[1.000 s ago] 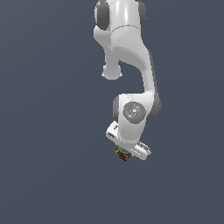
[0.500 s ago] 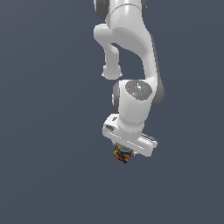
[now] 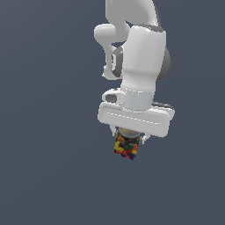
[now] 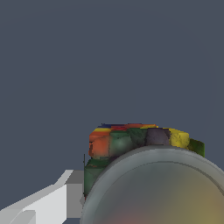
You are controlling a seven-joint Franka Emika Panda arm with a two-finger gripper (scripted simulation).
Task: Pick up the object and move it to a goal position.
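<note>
The small mosaic cube point(image 3: 126, 147), covered in red, yellow, orange, blue and green squares, hangs just under the white arm's hand in the exterior view. My gripper point(image 3: 128, 141) is shut on it from above, and the wide hand hides most of the fingers. In the wrist view the cube point(image 4: 131, 140) shows close up, partly hidden behind a translucent grey sphere point(image 4: 157, 192). One white finger point(image 4: 52, 201) lies against the cube's side. The cube is held in the air over the plain dark grey ground.
The white arm point(image 3: 140, 66) rises from the hand to the top of the exterior view. Plain dark grey ground point(image 3: 44, 176) surrounds it, with no other object in view.
The arm has come closer to the exterior camera and looms larger, still carrying the cube in its shut gripper. The cube sits slightly higher and more central in the picture.
</note>
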